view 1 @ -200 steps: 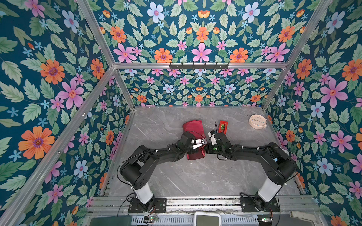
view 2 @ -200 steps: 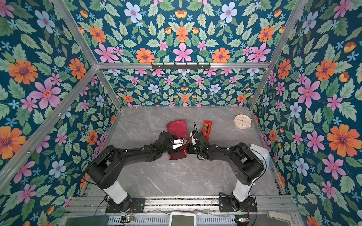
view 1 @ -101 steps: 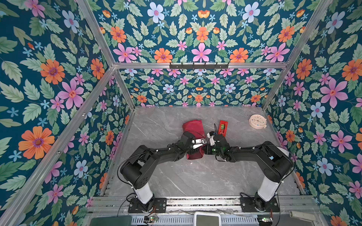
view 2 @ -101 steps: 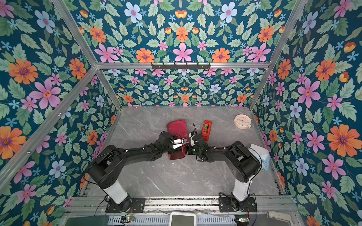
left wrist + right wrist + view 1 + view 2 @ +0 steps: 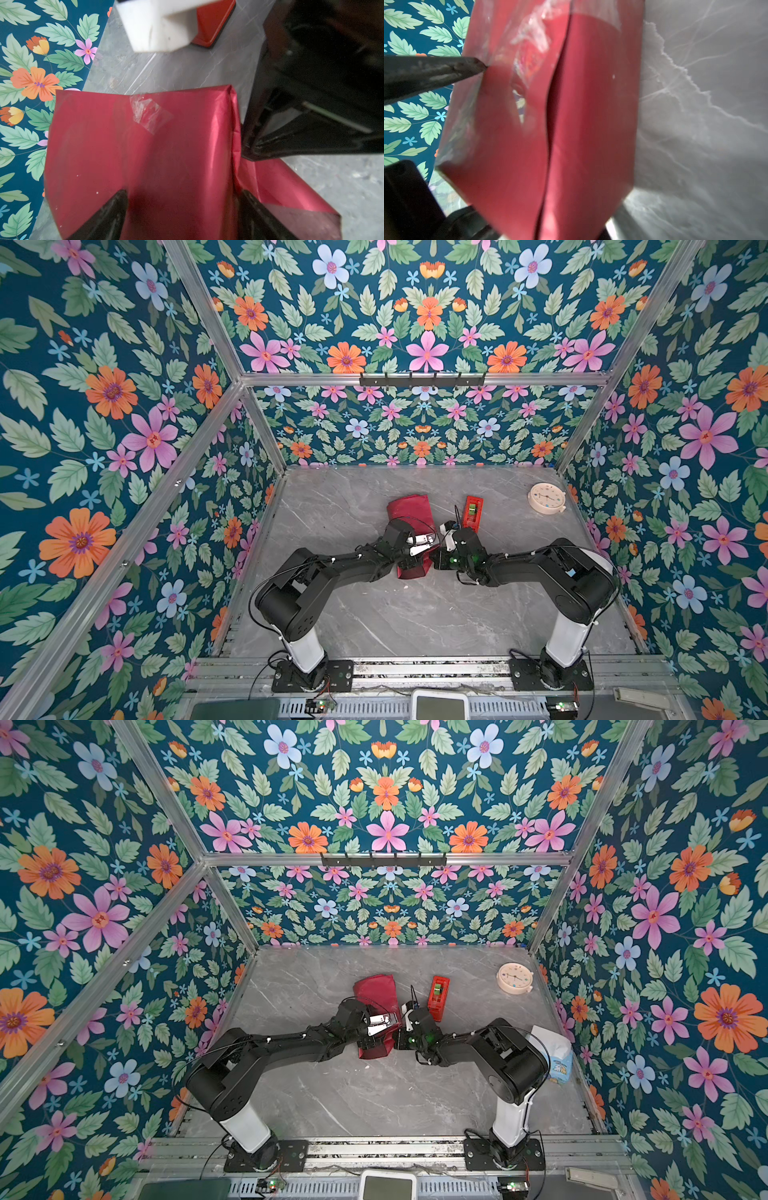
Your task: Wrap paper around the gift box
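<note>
Paper is laid mid-table, slightly toward the far edge. Dispenser is stood just right of it, not touching. Clock is set near the far right corner. Pack is seen at the right edge, beside the right arm. Tape is stuck on the paper's top. Left gripper is held over the paper's near half. Right gripper is met with the paper's right side.
</note>
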### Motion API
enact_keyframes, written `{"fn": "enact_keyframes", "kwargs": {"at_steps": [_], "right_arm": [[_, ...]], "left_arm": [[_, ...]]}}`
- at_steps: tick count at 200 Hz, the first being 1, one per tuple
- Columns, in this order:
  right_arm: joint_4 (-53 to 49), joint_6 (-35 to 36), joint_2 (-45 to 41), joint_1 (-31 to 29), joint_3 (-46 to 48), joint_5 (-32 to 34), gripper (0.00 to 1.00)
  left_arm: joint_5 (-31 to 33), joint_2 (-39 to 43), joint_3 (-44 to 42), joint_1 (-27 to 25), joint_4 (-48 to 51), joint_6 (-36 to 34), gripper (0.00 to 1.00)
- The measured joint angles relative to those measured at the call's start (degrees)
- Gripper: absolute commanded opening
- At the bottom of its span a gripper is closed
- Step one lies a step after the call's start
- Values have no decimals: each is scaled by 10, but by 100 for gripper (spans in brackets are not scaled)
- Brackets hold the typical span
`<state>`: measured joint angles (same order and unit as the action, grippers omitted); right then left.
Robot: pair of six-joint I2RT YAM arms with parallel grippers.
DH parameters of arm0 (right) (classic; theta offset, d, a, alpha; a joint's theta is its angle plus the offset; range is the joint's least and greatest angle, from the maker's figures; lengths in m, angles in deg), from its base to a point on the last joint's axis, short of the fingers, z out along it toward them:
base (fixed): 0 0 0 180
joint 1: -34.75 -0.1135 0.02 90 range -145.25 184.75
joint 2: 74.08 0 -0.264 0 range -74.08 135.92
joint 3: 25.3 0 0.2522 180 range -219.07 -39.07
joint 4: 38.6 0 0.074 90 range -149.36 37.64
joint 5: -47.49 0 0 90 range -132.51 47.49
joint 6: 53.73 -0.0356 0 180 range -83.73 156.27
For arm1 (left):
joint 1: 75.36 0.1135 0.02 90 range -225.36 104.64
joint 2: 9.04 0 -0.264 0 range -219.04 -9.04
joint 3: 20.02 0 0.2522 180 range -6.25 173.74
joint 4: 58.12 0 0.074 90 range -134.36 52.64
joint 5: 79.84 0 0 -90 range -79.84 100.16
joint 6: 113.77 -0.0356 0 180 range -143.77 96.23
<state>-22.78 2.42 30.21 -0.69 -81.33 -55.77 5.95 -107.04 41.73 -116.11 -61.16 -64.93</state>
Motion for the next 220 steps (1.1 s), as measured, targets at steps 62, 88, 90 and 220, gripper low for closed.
{"fn": "enact_keyframes", "kwargs": {"at_steps": [62,88,90,220], "right_arm": [[5,0,6,0,6,0,1],[6,0,6,0,8,1,1],[6,0,6,0,8,1,1],[2,0,10,0,-7,11,0]], "left_arm": [[3,-11,4,-3,-13,24,97],[19,-16,5,-6,-21,24,96],[19,-17,5,-6,-22,24,96],[52,-30,1,-9,-54,17,90]]}}
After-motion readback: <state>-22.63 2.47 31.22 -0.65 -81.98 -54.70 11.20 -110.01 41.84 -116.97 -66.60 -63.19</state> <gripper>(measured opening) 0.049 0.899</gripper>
